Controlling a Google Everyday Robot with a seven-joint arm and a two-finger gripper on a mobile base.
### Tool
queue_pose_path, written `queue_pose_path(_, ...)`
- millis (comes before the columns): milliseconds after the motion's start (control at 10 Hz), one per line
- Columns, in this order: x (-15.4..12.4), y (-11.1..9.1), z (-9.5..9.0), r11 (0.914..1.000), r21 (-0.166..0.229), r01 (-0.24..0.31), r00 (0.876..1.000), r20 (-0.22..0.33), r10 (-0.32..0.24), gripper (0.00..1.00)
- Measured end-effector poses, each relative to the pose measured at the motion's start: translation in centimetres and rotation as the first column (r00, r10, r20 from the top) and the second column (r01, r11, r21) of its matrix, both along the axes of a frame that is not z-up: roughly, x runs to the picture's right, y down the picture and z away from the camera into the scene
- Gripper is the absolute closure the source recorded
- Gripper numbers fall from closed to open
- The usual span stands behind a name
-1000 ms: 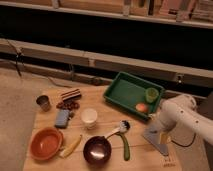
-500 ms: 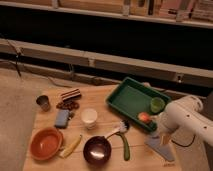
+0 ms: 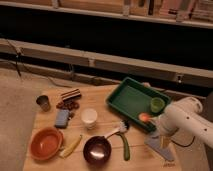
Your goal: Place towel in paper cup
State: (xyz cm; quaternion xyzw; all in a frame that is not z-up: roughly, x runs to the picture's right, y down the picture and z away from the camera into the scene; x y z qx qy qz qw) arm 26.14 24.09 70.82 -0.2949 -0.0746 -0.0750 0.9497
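Observation:
The white paper cup (image 3: 89, 118) stands upright near the middle of the wooden table (image 3: 107, 117). A grey towel (image 3: 156, 146) lies flat at the table's right front. My gripper (image 3: 164, 142) hangs at the end of the white arm (image 3: 179, 119), pointing down right over the towel, well above it. The gripper hides part of the towel. The cup is well to the left of the gripper, beyond a brush and a bowl.
A green tray (image 3: 131, 97) with a green cup (image 3: 157, 104) sits behind the gripper, with an orange object (image 3: 145, 117) at its front edge. A dark bowl (image 3: 97, 150), brush (image 3: 117, 130), green vegetable (image 3: 125, 148), banana (image 3: 70, 146), orange bowl (image 3: 45, 143), blue sponge (image 3: 62, 118), metal cup (image 3: 43, 102) and snack bar (image 3: 71, 94) also stand on the table.
The arm has bent and raised the gripper a little. Most objects on the table have not moved, but the green tray has shifted toward the front.

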Motion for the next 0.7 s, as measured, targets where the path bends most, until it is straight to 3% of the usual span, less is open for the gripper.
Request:
queue_pose_path(400, -1.3, 1.3, -1.1, 0.9969, -0.076, 0.020, 0.996, 0.088, -0.013, 0.20)
queue_pose_path(700, -1.5, 2.9, 1.8, 0.9801, -0.199, 0.006, 0.987, 0.157, 0.025, 0.20)
